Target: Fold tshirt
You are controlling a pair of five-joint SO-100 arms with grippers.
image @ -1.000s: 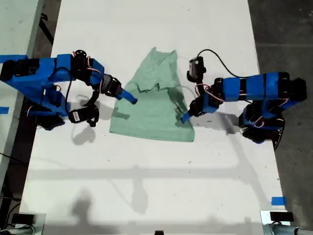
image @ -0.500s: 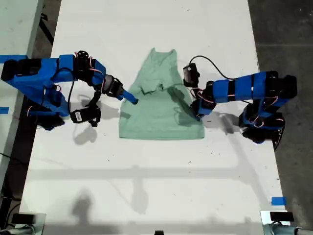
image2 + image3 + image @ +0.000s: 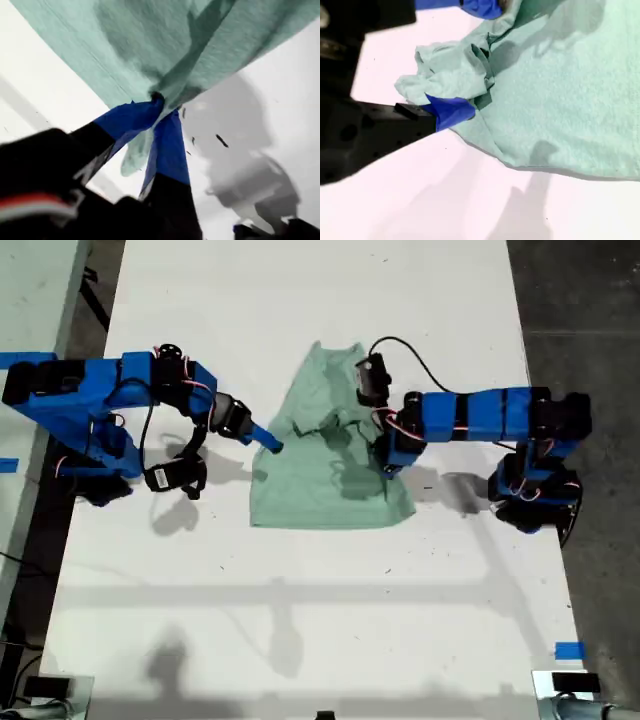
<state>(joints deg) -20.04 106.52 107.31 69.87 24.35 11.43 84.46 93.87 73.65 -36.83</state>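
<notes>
- Lying mid-table on the white table (image 3: pixel 300 590), the tshirt (image 3: pixel 315 490) has its exterior-view right side doubled inward; a sideways drag could slide the whole garment askew.
- My first gripper (image 3: pixel 386 462), over the shirt's right part, is pinched on a raised fold; a thin pinch may slip and drop the flap crooked.
- My second gripper (image 3: pixel 268 442), at the left sleeve, is clenched on bunched cloth; opposing pulls could wrinkle it.

Both arms (image 3: pixel 110 400) are built of blue plastic links joined by black servos, with black cables looped above (red and white wires show at the joints). Blue jaw tips are fitted.
</notes>
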